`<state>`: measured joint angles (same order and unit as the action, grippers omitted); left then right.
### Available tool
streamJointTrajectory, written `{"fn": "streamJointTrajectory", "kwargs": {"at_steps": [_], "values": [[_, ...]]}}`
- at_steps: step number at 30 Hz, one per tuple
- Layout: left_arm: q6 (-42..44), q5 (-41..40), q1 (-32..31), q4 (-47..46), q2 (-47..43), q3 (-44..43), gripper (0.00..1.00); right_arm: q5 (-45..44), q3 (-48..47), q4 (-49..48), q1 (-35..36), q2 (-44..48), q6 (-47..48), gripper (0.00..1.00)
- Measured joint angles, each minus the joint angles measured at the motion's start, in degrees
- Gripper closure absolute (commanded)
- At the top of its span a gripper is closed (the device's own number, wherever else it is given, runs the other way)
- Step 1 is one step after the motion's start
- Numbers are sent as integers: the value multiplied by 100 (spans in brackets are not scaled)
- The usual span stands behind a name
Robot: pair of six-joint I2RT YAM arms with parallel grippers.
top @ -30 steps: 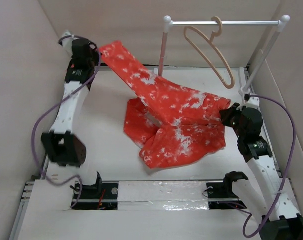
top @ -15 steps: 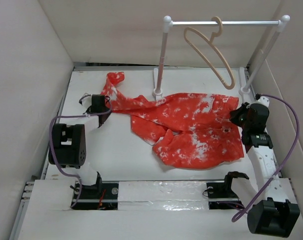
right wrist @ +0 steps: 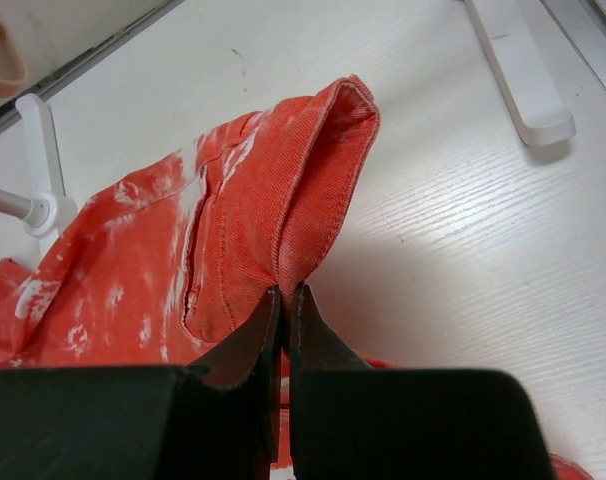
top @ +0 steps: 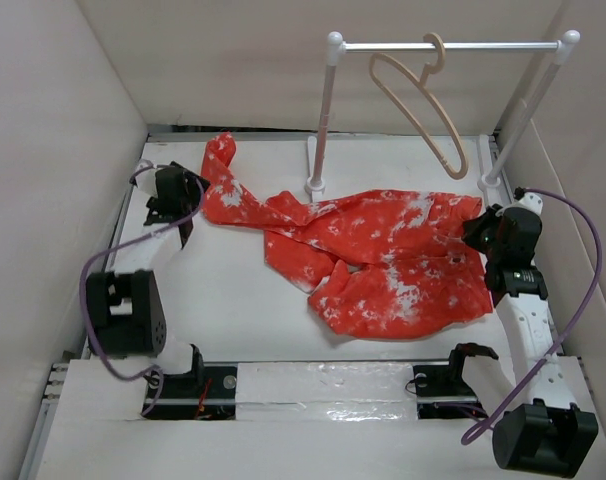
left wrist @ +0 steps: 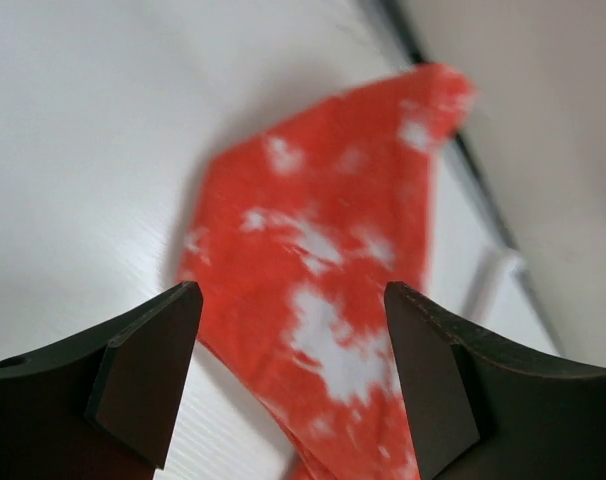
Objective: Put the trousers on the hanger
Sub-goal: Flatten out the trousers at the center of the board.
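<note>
The red-orange trousers (top: 383,255) with white blotches lie spread across the table, one leg end (top: 221,165) reaching the far left. My left gripper (top: 188,190) is open just left of that leg. In the left wrist view the leg (left wrist: 328,280) lies on the table beyond the left gripper (left wrist: 293,300), untouched by the fingers. My right gripper (top: 475,228) is shut on the trousers' waist edge at the right; the right wrist view shows the right gripper (right wrist: 286,295) pinching a folded seam (right wrist: 313,190). The beige hanger (top: 423,105) hangs on the rail.
A white two-post rack (top: 443,45) stands at the back, its left foot (top: 315,185) touching the fabric and its right foot (right wrist: 518,75) near my right arm. Cardboard walls (top: 63,150) close in the left, back and right sides.
My left gripper opened and let go of the trouser leg, which dropped from its raised position onto the table. The left arm moved down toward the table. The right gripper kept its grip.
</note>
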<state>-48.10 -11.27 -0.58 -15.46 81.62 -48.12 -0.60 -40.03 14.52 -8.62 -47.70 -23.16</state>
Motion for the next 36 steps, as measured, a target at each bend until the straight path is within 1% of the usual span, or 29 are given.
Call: {"fn": "streamJointTrajectory", "kwargs": {"at_steps": [1, 5, 7, 10, 14, 16, 18, 19, 20, 22, 26, 29, 32, 36], "values": [[31, -22, 114, 256, 295, -341, 30, 0, -7, 0, 0, 0, 2, 100], [321, -122, 302, 1141, 2153, -2413, 31, 4, -57, 7, 0, -2, 9, 100], [501, -111, 315, 1471, 2811, -3058, 31, 33, -74, 4, 0, -2, 33, 100], [708, 98, 356, 1792, 3259, -3250, 31, 109, -76, -2, 0, -22, 48, 100], [813, 374, 507, 2083, 3567, -3283, 34, 192, -74, -17, -4, -116, 48, 100], [846, 479, 557, 2105, 3595, -3403, 38, 223, -76, -39, -4, -162, 48, 100], [863, 570, 584, 2087, 3659, -3453, 57, 267, -76, -76, -4, -192, 46, 100], [861, 629, 586, 2076, 3707, -3453, 70, 289, -74, -103, -4, -197, 46, 100], [852, 671, 581, 2044, 3757, -3456, 100, 306, -76, -127, -4, -199, 44, 100], [835, 778, 577, 1989, 3794, -3440, 100, 339, -76, -175, -4, -205, 46, 100], [706, 758, 560, 1827, 3578, -3141, 100, 339, -74, -212, -4, -216, 44, 100], [693, 424, 557, 2107, 2981, -2920, 100, 339, -74, -264, -4, -234, 31, 100], [761, -7, 546, 2267, 1923, -2909, 100, 339, -72, -382, -4, -337, -33, 100], [929, -420, 463, 2004, 374, -2909, 96, 339, -61, -516, -46, -542, -129, 100]]}}
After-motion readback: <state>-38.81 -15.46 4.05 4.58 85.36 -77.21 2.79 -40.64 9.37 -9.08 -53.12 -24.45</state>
